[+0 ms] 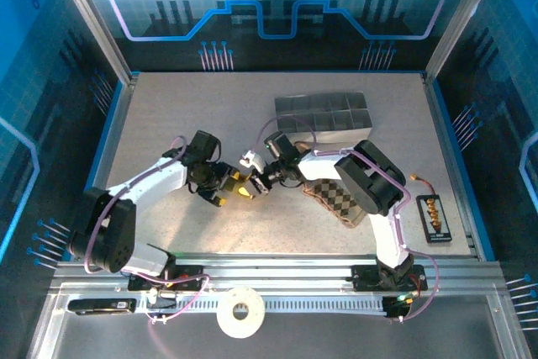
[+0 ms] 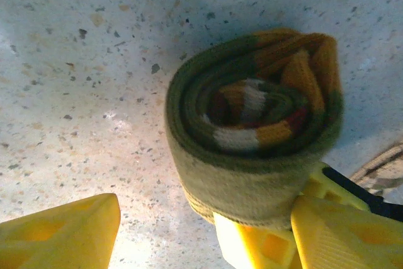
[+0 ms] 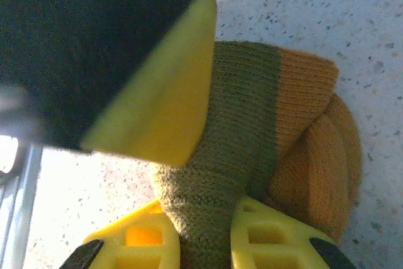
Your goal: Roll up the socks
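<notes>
The olive-green sock (image 2: 252, 130), striped orange and cream, is wound into a roll standing on the speckled table. My right gripper (image 3: 201, 237) is shut on a fold of the olive sock (image 3: 245, 124). In the top view both grippers meet at this roll (image 1: 244, 192): the right gripper (image 1: 257, 181) on its right, the left gripper (image 1: 224, 189) on its left. My left gripper (image 2: 204, 205) stands open. One of its fingers (image 2: 346, 231) is by the roll and the other is well apart from it. The brown check sock (image 1: 336, 199) lies flat under the right arm.
A grey compartment tray (image 1: 324, 113) stands at the back, right of the middle. A small black connector board (image 1: 433, 216) lies at the right edge. A white tape roll (image 1: 240, 312) rests on the front rail. Blue walls close in the table.
</notes>
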{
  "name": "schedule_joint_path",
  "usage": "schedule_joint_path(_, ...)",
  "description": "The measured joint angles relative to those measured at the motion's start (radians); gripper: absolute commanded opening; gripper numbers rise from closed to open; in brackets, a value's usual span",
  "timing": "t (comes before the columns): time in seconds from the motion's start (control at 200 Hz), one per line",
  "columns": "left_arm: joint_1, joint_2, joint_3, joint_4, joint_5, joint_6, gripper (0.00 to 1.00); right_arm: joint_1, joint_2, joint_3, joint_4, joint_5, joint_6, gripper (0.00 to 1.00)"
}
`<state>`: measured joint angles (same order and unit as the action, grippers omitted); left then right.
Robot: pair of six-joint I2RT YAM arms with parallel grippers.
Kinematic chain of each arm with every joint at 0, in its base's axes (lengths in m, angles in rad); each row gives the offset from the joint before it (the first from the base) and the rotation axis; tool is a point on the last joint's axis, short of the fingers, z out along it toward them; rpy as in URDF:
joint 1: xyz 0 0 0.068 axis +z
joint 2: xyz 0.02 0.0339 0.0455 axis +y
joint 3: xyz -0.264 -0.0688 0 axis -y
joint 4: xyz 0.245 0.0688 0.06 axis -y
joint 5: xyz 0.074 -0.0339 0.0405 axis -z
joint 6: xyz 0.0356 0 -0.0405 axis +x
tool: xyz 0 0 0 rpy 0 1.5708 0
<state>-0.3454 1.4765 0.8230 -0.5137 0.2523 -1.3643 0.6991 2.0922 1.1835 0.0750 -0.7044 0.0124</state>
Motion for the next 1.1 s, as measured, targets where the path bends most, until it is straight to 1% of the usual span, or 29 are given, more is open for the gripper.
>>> schedule_joint_path(0.155,-0.022,0.065,0.031,0.024,-0.006,0.001,0.61,-0.008,0.014,0.024,-0.048,-0.024,0.018,0.06)
schedule_joint_path(0.235,-0.028,0.095,0.049,0.026,-0.014,0.0,0.57,-0.011,0.02,0.036,-0.067,-0.032,0.023,0.12)
schedule_joint_path(0.285,-0.028,0.11,0.055,0.028,-0.017,0.002,0.55,-0.012,0.019,0.035,-0.069,-0.033,0.023,0.19)
schedule_joint_path(0.355,-0.029,0.128,0.06,0.031,-0.017,0.002,0.53,-0.01,0.01,0.024,-0.066,-0.026,0.017,0.32)
schedule_joint_path(0.44,-0.039,0.135,0.06,0.029,-0.014,0.005,0.52,0.005,-0.042,-0.03,-0.05,0.028,0.006,0.45)
schedule_joint_path(0.51,-0.047,0.135,0.057,0.023,-0.012,0.005,0.52,0.019,-0.107,-0.097,-0.034,0.093,-0.01,0.52)
schedule_joint_path(0.6,-0.048,0.135,0.056,0.02,-0.014,0.006,0.51,0.025,-0.201,-0.196,-0.013,0.172,-0.027,0.65)
schedule_joint_path(0.675,-0.048,0.134,0.056,0.018,-0.017,0.008,0.51,0.025,-0.26,-0.252,0.008,0.232,-0.032,0.7)
schedule_joint_path(0.68,-0.048,0.134,0.056,0.018,-0.017,0.008,0.51,0.025,-0.262,-0.254,0.009,0.234,-0.03,0.71)
schedule_joint_path(0.685,-0.048,0.134,0.056,0.018,-0.017,0.009,0.51,0.024,-0.266,-0.256,0.01,0.24,-0.031,0.76)
schedule_joint_path(0.695,-0.048,0.134,0.056,0.018,-0.017,0.009,0.51,0.024,-0.269,-0.259,0.012,0.244,-0.033,0.81)
schedule_joint_path(0.715,-0.048,0.134,0.056,0.018,-0.018,0.009,0.5,0.024,-0.275,-0.263,0.014,0.253,-0.027,0.87)
schedule_joint_path(0.765,-0.048,0.133,0.056,0.015,-0.02,0.009,0.5,0.024,-0.279,-0.262,0.018,0.264,-0.038,0.94)
schedule_joint_path(0.87,-0.048,0.133,0.056,0.013,-0.02,0.009,0.5,0.024,-0.251,-0.25,0.019,0.271,-0.033,0.95)
schedule_joint_path(0.936,-0.048,0.133,0.056,0.013,-0.021,0.01,0.5,0.024,-0.22,-0.236,0.023,0.267,-0.022,0.93)
schedule_joint_path(1.096,-0.048,0.133,0.056,0.01,-0.021,0.01,0.5,0.008,-0.171,-0.163,0.004,0.212,0.039,0.9)
